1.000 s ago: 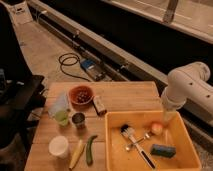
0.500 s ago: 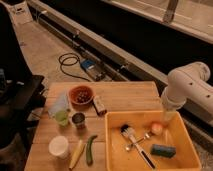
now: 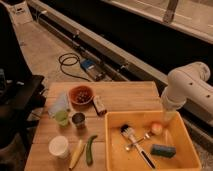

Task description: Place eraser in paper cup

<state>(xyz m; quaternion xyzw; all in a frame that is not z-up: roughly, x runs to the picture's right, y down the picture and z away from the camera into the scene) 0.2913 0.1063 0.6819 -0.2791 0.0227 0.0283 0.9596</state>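
The eraser [image 3: 99,104], a small brownish block with pale sides, lies on the wooden table [image 3: 125,97] just right of the red bowl. The white paper cup [image 3: 59,146] stands upright near the table's front left corner, well apart from the eraser. My white arm [image 3: 187,90] reaches in from the right. Its gripper [image 3: 169,116] hangs over the far right corner of the yellow bin, far from both eraser and cup. It is open and holds nothing.
A yellow bin [image 3: 116,150] at front right holds a brush, a blue-green sponge [image 3: 163,150] and an orange ball. On the table stand a red bowl [image 3: 81,94], a metal cup [image 3: 78,120] and a clear cup [image 3: 61,116] with green contents. A yellow and a green vegetable [image 3: 90,149] lie by the paper cup.
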